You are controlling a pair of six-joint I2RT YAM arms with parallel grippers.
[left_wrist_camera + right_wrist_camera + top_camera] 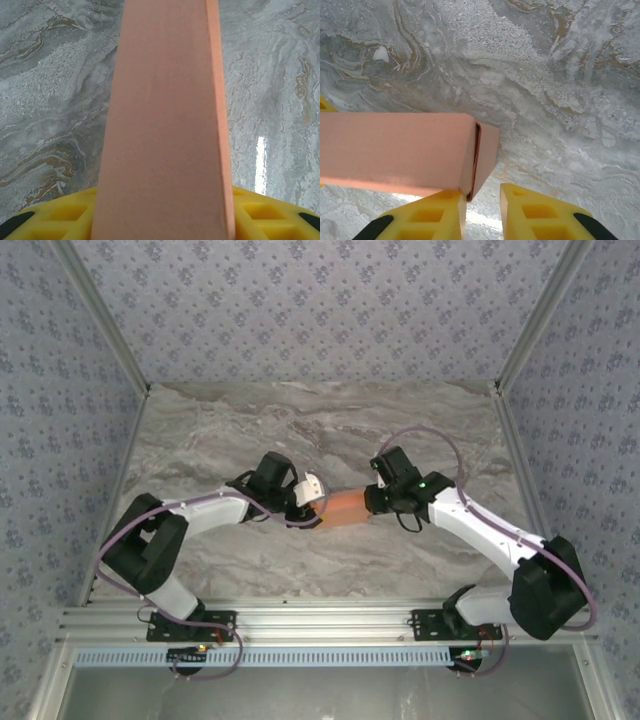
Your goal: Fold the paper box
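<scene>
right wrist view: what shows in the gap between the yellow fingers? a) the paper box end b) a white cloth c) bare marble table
c: marble table shows between the fingers of the right gripper; the paper box end sits aside, above one finger

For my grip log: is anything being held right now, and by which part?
The left gripper holds the paper box by one end, between its fingers. The right gripper stands open at the other end, holding nothing.

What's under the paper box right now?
Marble table shows around the paper box. The patch directly beneath it is hidden by the card itself, so anything lying there can't be seen.
</scene>
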